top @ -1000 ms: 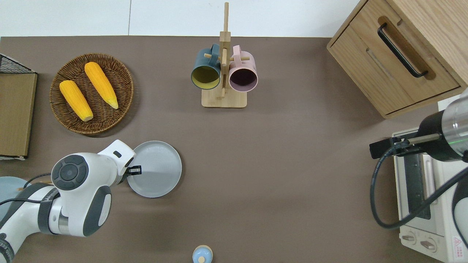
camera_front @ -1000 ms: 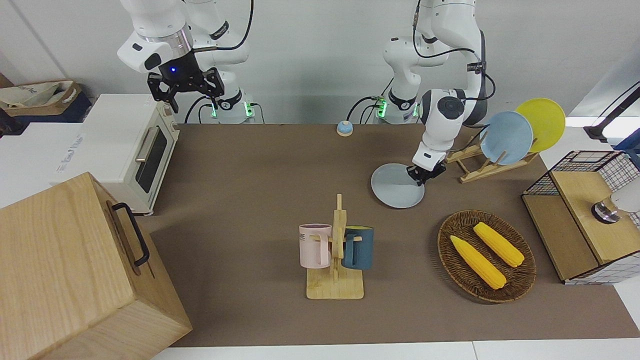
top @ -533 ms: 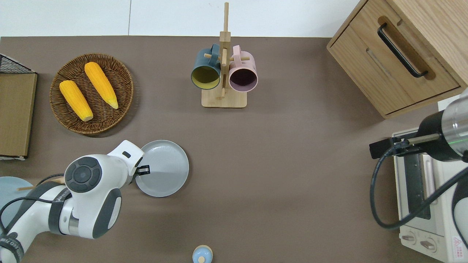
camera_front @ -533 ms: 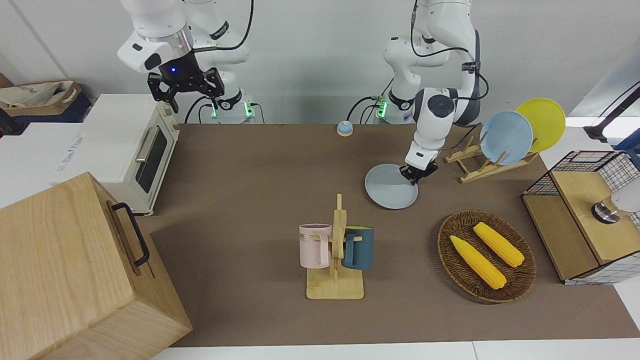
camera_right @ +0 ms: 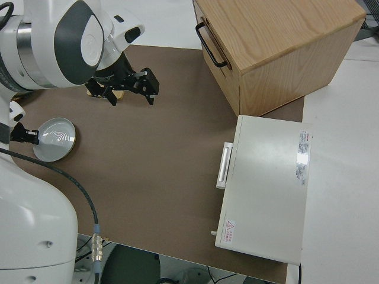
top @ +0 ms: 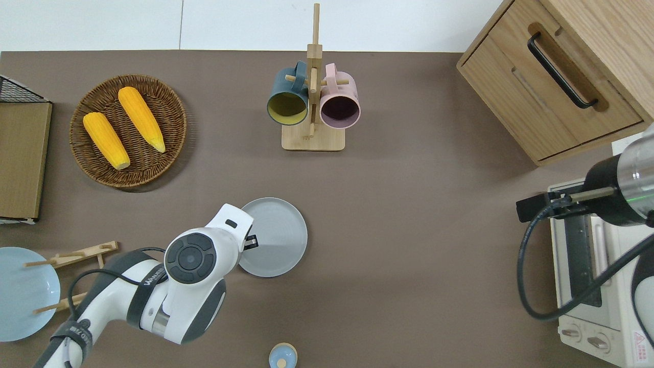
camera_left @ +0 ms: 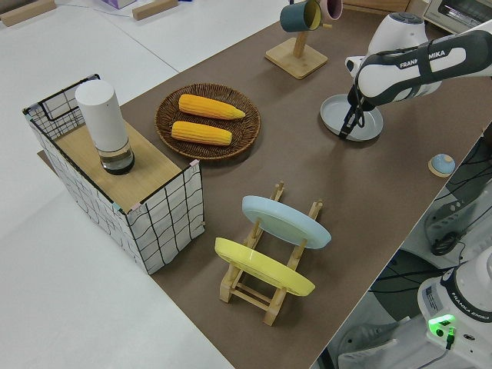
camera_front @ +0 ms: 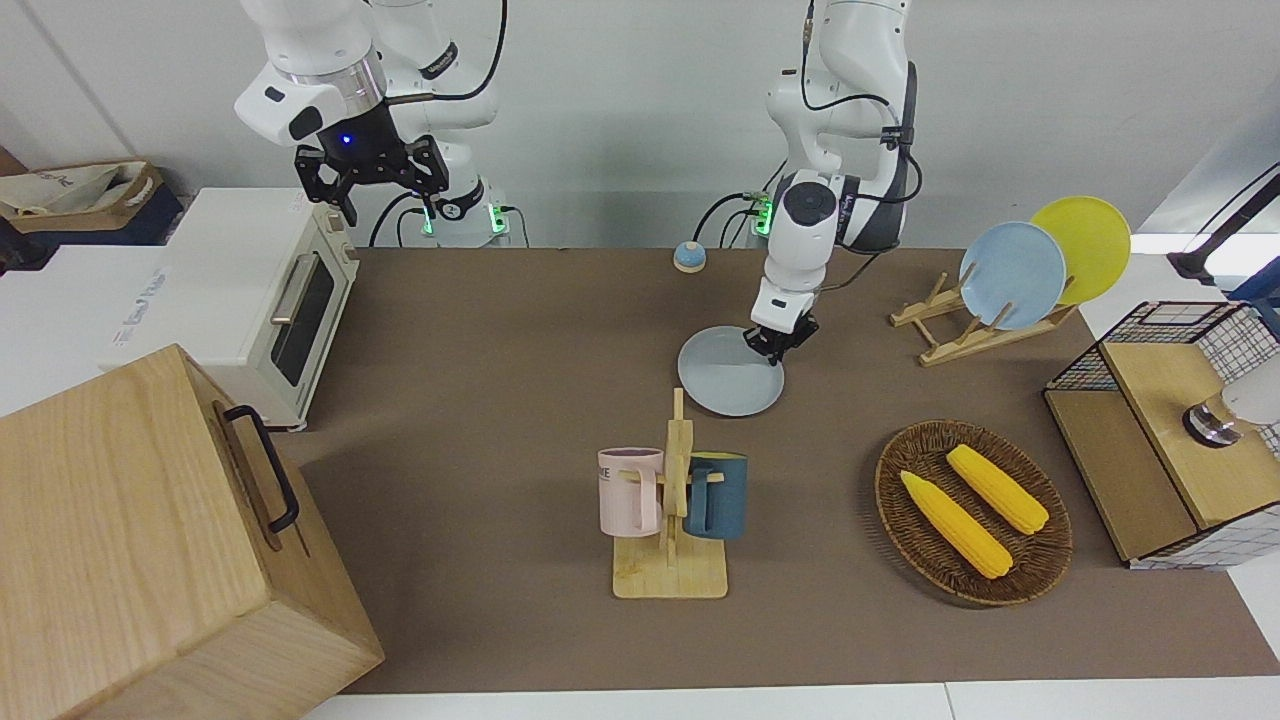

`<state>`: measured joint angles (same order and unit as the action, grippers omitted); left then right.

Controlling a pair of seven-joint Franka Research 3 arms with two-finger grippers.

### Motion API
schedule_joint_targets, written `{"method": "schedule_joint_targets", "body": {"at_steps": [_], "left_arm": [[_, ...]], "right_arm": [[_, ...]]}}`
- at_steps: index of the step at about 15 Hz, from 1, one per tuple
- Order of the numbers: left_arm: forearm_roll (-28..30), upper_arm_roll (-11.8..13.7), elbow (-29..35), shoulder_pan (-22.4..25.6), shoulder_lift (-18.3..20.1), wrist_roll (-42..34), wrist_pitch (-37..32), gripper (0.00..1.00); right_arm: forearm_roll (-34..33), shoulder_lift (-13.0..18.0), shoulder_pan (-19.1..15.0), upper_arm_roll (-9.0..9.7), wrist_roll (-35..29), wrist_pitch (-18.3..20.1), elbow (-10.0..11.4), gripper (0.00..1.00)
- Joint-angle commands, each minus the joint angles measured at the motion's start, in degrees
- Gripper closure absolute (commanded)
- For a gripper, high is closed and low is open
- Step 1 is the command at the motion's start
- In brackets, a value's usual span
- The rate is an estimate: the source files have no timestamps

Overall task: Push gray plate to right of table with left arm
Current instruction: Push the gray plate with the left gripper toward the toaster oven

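Fingertips of the left gripper (camera_front: 776, 348), seemingly closed, are pressed on the gray plate (camera_front: 728, 376), mid-frame on the brown table (camera_front: 500, 340); the right arm is parked.

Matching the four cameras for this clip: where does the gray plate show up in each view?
Front: gray plate at centre, nearer the robots than the mug rack.
Overhead: plate lower centre, left claw at its rim.
Left side: plate upper right.
Right side: plate at the picture's left edge, mid-height.
Shared landmark: the mug rack, though hidden in the right side view.
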<state>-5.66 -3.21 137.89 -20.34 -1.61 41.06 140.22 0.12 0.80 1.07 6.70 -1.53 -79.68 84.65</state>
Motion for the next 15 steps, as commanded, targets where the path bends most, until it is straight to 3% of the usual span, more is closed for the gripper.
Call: {"method": "schedule_joint_targets", "body": {"at_steps": [1,7,15], "left_arm": [[-0.93,0.05,-4.28,-6.27,-6.38,10.15,0.94,1.00],[-0.93,-0.04,-13.95,-15.24,-13.15,23.79,-1.52,1.00],[-0.93,-0.04,-27.31,-21.66,-21.68,32.32,-6.53,1.00]], "right_arm": [[0.59,0.17,-1.15,0.77,-0.05,0.84,-0.46,0.017],[0.59,0.17,-1.15,0.86,-0.14,0.84,-0.46,0.017],[0.59,0.17,-1.15,0.86,-0.05,0.84,-0.46,0.017]]}}
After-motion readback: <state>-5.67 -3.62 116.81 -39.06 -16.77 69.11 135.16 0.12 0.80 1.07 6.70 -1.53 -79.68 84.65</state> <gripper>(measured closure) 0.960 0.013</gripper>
